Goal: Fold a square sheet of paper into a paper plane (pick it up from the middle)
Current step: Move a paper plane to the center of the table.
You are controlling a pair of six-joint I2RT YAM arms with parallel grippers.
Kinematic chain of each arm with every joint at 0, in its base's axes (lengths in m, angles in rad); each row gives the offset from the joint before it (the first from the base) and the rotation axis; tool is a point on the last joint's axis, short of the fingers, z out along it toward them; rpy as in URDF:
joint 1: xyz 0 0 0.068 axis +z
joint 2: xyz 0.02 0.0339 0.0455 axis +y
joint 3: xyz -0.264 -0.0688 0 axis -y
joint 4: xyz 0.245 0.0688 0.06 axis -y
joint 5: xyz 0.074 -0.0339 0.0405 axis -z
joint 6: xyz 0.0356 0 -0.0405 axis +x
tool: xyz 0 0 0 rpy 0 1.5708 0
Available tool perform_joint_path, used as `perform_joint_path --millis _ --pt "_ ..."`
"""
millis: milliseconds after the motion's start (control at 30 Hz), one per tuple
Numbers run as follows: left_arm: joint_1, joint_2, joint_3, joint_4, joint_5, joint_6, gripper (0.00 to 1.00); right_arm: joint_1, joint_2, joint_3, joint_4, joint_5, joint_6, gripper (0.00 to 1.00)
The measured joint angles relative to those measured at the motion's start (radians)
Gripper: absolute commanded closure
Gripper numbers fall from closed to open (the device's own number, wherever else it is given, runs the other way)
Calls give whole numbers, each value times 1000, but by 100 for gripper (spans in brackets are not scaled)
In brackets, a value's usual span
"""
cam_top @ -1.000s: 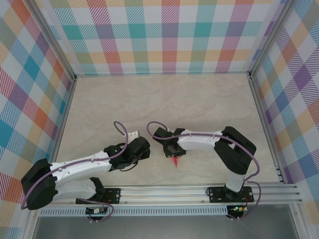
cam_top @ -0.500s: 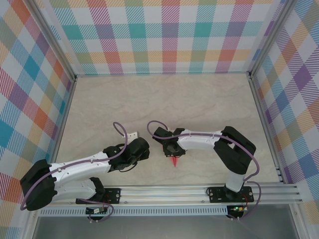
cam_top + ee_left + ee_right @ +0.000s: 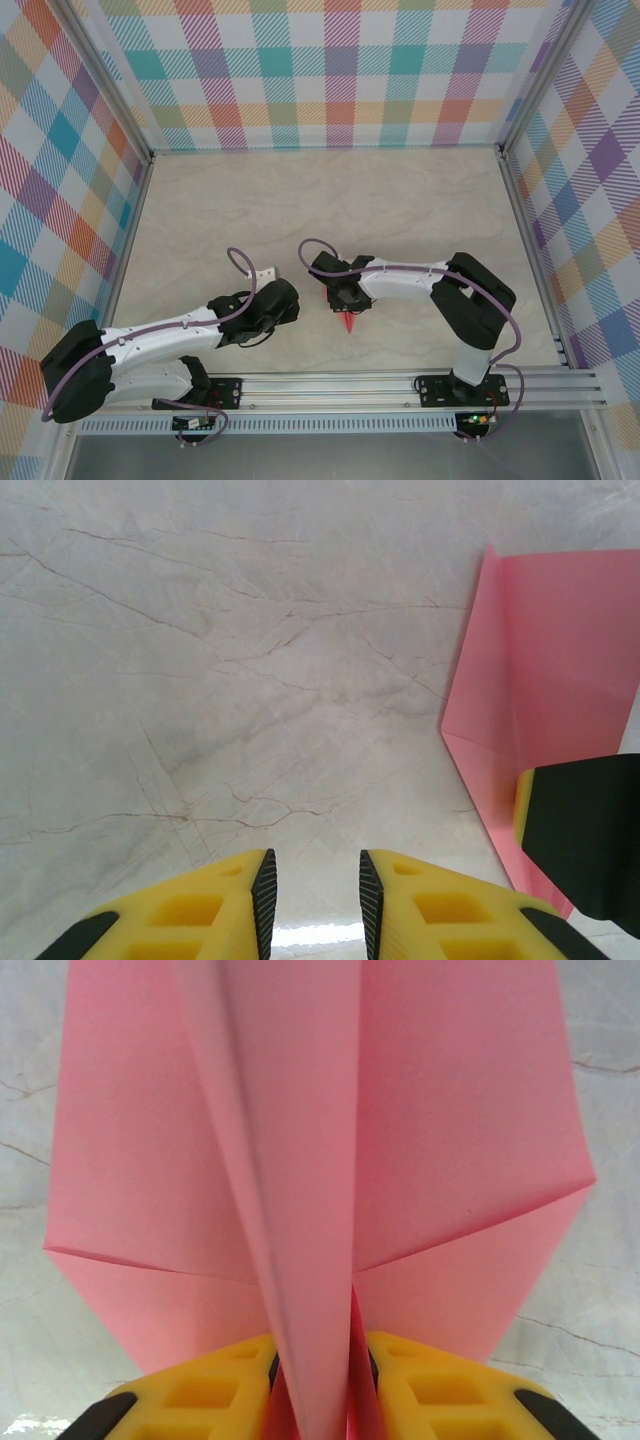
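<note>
I am pinching the paper plane (image 3: 440, 1140) by its ridge in the right gripper (image 3: 318, 1362), likely setting the crease; the left gripper (image 3: 312, 895) is hovering beside it, narrowly parted, empty.

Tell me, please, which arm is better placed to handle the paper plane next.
Right: the right fingers straddle the paper plane at its ridge; the left fingers hover empty over the table beside it.

Bright even light, soft shadows; small glare on table (image 3: 200, 680) by fingers (image 3: 200, 912); pics sharp.
</note>
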Motion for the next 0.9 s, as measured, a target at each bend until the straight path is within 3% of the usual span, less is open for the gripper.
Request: perform_joint_path --millis 900 --pt "0 -6 -4 53 3 28 68 -4 2 6 -4 14 28 67"
